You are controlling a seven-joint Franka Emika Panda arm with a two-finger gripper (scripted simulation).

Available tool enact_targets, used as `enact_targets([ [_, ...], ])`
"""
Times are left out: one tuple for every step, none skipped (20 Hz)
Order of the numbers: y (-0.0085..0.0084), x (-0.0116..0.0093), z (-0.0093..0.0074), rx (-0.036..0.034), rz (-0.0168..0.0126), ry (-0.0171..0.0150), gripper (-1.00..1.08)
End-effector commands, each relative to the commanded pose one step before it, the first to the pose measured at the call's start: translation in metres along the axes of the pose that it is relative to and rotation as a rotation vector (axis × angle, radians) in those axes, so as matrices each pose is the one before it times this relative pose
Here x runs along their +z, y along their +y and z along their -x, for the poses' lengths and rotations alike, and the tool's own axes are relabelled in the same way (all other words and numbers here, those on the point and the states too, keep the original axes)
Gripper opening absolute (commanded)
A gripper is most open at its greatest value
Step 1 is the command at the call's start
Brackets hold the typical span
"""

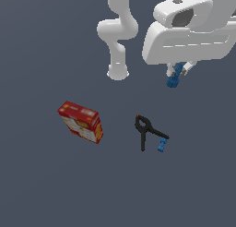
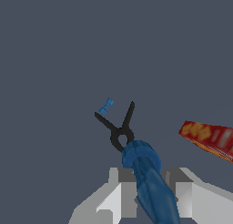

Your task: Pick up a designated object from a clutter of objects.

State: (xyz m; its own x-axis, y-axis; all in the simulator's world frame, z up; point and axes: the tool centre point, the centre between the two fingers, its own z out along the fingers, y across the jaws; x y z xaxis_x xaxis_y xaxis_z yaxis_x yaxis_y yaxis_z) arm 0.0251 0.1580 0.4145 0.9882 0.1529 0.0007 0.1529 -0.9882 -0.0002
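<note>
Gripper (image 1: 176,73) raised well above the grey floor (image 1: 55,184), fingers (image 2: 122,191) closed on the blue bolt-like peg (image 1: 173,78) — held between them, one end poking out below the fingertips in the exterior view. Seen from the wrist, same peg (image 2: 148,180) large and close, running up between the two pale fingers, rounded end toward the floor. No contact with the ground; hanging clear of everything else. Down on the floor, black spring clamp (image 1: 146,130) lying flat, handles spread in a V, well apart from the gripper. Shorter blue bit (image 1: 162,145) just beside the tip of one clamp handle — touching or not, cannot tell. Red-and-yellow printed box (image 1: 81,122) off toward the exterior view's left, apart from the clamp, resting on the floor with one corner toward the camera. In the wrist view, clamp (image 2: 119,127) and small blue bit (image 2: 106,106) far beyond the held peg, box (image 2: 208,137) at the picture's edge.
</note>
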Motion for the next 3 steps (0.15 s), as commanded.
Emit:
enact_targets([
  [0.00059,-0.00314,-0.00108,-0.00027,0.00013,-0.00072,-1.00],
  [0.00002,-0.00024,-0.00025,0.00000,0.00000,0.00000,-1.00],
  [-0.00001,-0.00002,-0.00010,0.00000,0.00000,0.00000,-1.00],
])
